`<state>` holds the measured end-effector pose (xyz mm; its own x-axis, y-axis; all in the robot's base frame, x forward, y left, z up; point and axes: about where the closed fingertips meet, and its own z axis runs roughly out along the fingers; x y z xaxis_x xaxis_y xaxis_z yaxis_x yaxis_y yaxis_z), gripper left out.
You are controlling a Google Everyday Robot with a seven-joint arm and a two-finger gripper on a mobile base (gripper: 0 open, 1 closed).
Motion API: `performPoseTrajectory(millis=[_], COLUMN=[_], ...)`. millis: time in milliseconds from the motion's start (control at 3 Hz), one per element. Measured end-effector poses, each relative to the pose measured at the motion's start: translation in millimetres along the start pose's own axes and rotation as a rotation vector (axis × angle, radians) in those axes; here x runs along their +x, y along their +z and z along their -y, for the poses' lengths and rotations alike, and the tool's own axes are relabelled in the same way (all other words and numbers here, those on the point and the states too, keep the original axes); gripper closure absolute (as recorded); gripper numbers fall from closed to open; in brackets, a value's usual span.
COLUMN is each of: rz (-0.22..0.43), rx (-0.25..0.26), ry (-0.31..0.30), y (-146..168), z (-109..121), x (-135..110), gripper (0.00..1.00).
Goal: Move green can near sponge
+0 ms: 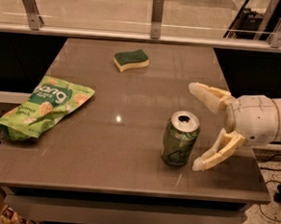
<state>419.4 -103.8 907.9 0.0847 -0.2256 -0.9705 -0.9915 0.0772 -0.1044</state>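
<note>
The green can (180, 138) stands upright on the brown table (131, 108), near the front right. Its silver top with the pull-tab opening faces up. The sponge (131, 60), dark green over pale yellow, lies flat at the far middle of the table, well away from the can. My gripper (197, 127) comes in from the right at can height, open, with its pale fingers (208, 96) spread. The tips are just right of the can; one reaches behind it, the other in front. The fingers do not touch the can.
A flat green snack bag (44, 106) lies at the table's left edge, partly overhanging. A glass railing with metal posts (157, 15) runs behind the table. The table's front edge is close to the can.
</note>
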Motion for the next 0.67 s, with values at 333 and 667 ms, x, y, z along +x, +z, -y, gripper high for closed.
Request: performPoseTrajectory(millis=[333,667], rz=[0.046,0.073], rx=[-0.003,-0.008], ry=[0.002,0.017], y=[3.0,6.6], z=[-1.9,-5.7], x=[3.9,10.2], gripper=[0.0,0.0])
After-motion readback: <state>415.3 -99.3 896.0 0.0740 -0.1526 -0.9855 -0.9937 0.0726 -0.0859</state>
